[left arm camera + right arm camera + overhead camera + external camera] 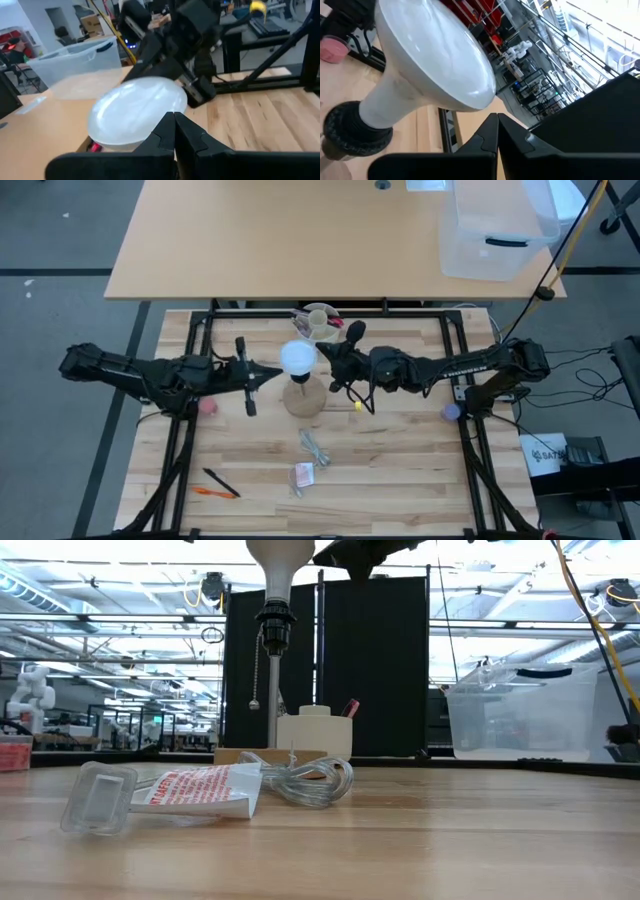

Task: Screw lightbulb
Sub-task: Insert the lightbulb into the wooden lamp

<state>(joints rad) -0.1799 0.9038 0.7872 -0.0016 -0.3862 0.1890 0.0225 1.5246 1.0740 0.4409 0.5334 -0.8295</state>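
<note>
Lightbulb seated upright in black socket, apparently threaded in. Left gripper at nine o'clock, right gripper at three, both pressed together, holding nothing, flanking to steady or twist.

One bulb, one wooden base, one cup, two pincers, one cable coil, one packet, two pens, one clear bin.
</note>
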